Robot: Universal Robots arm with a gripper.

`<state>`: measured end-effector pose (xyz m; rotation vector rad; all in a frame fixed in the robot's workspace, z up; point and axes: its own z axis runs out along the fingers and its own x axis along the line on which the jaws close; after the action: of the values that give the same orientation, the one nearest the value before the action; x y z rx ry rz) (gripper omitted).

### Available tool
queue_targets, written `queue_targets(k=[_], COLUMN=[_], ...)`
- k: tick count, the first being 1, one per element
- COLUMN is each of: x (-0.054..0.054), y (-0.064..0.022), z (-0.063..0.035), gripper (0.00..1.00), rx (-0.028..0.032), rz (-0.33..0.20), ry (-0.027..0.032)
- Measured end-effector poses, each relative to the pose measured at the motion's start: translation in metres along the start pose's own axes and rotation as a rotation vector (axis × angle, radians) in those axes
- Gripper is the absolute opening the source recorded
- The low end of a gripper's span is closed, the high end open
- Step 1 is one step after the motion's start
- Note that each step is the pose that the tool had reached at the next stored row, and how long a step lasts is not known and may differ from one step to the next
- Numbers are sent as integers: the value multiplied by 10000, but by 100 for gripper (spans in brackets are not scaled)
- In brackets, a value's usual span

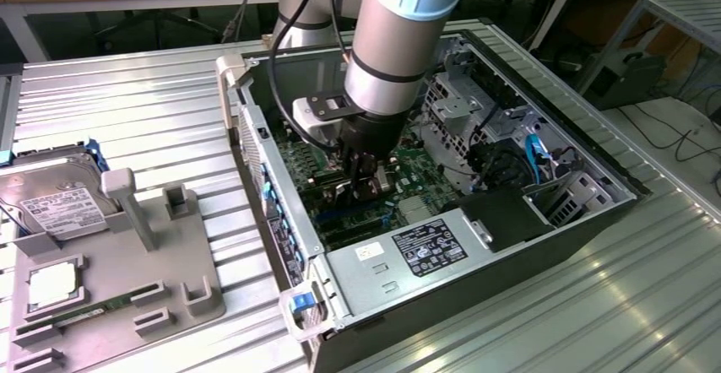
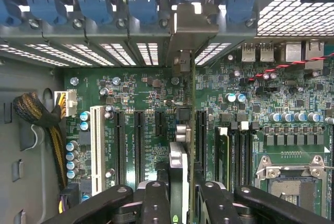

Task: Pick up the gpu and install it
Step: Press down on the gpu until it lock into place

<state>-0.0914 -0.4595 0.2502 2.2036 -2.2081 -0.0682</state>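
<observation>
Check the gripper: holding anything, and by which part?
Yes. The gripper is shut on the gpu, pinching the card's upper edge, fingers on either face, inside the open computer case above the motherboard.

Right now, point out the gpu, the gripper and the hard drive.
gpu (image 2: pixel 183 145), wrist view, on its card edge between the fingers.
gripper (image 1: pixel 366 186), exterior view, midway between fingertips inside the case.
hard drive (image 1: pixel 51 204), exterior view, on its white label.

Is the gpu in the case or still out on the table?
In the case: the pincer holds the gpu edge-on above the motherboard slots.
</observation>
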Motion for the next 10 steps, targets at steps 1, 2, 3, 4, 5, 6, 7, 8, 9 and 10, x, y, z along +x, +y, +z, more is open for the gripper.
queue_targets(k=[1,2,3,4,5,6,7,8,9,10], x=[0,0,0,0,0,0,2,5,7,8], y=[0,0,0,0,0,0,0,0,0,0], z=[0,0,0,-1,-1,-1,-2,-2,-1,-1], gripper=[27,27,27,27,27,27,27,27,27,27], rx=[0,0,-1,-1,-1,-1,-2,-3,-1,-2], rz=[0,0,0,0,0,0,0,-2,-3,-3], ry=[-1,-1,-1,0,0,1,2,3,2,1])
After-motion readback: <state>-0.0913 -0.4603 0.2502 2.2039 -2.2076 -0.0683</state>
